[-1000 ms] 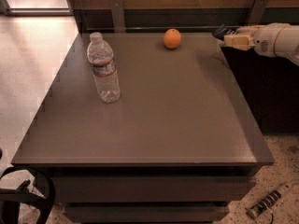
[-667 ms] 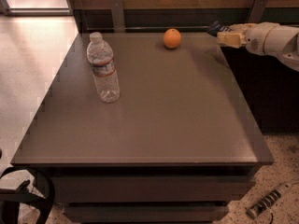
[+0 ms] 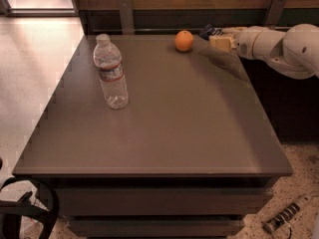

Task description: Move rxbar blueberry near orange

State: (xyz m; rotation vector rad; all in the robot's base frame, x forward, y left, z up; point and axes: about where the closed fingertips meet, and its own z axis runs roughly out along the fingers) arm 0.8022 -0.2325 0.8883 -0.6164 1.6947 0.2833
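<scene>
The table (image 3: pixel 169 138) is a wide dark top seen from its near edge. The orange (image 3: pixel 184 40) sits at about 12 o'clock, close to the far edge, with a thin strip of bare top behind it. The gripper (image 3: pixel 213 36) is at about 1 o'clock, over the far right corner, just to the right of the orange but not touching it. Its pale arm (image 3: pixel 279 46) comes in from 3 o'clock, beyond the right edge, and lies almost level above the top.

The bar (image 3: pixel 206 31) is at the tip of the gripper, a small dark piece that sticks out toward the orange. The fingers are opening around it, and I cannot tell if it touches the table. A narrow gap stays between the bar and the orange.

The bottle (image 3: pixel 111 73) stands upright at about 10 o'clock, near the left edge and well apart from the orange and the gripper.

The middle of the top, the whole near half and the right side down to 5 o'clock are bare, so there is open room in front of the orange. Behind the far edge a dark wall with two upright brackets closes that side.
</scene>
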